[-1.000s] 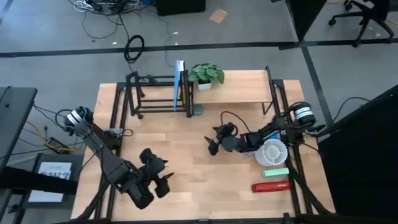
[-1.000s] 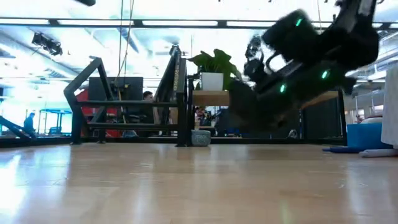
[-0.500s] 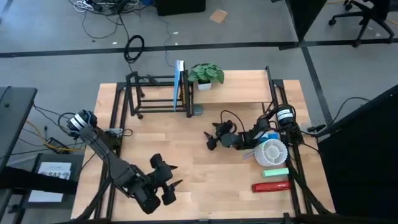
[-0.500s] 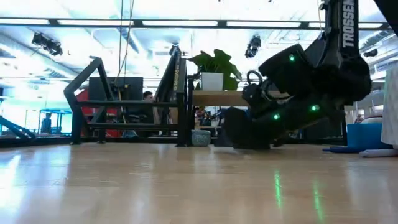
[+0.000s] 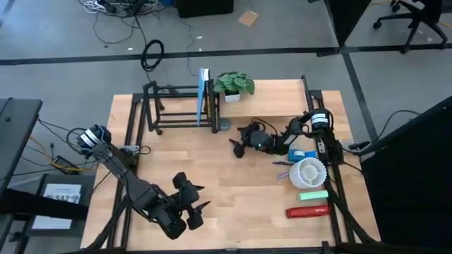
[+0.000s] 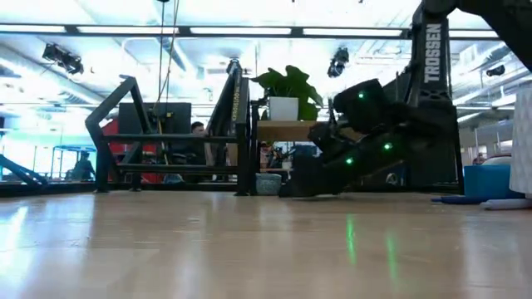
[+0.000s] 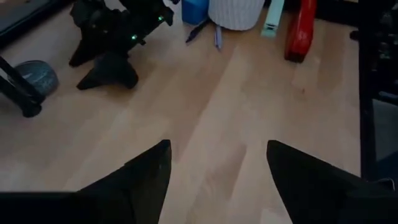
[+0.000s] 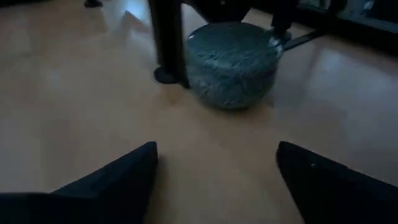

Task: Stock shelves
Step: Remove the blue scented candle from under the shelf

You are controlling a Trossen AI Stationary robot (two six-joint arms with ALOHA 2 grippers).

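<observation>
Two grippers, both with fingers apart and empty.
My right gripper (image 5: 239,147) sits low near the grey bowl (image 8: 231,63) by the shelves (image 5: 272,107); my left gripper (image 5: 197,208) waits near-left.

**What the views leave unclear**

In the low view the right arm (image 6: 374,124) covers the right end of the plank-top stand (image 6: 287,129). The grey speckled bowl (image 8: 231,62) partly hides behind a black leg (image 8: 168,40). The left wrist view crops the white basket (image 7: 236,11) and red item (image 7: 301,31). People behind the rack (image 6: 179,137) are too small to make out.
</observation>
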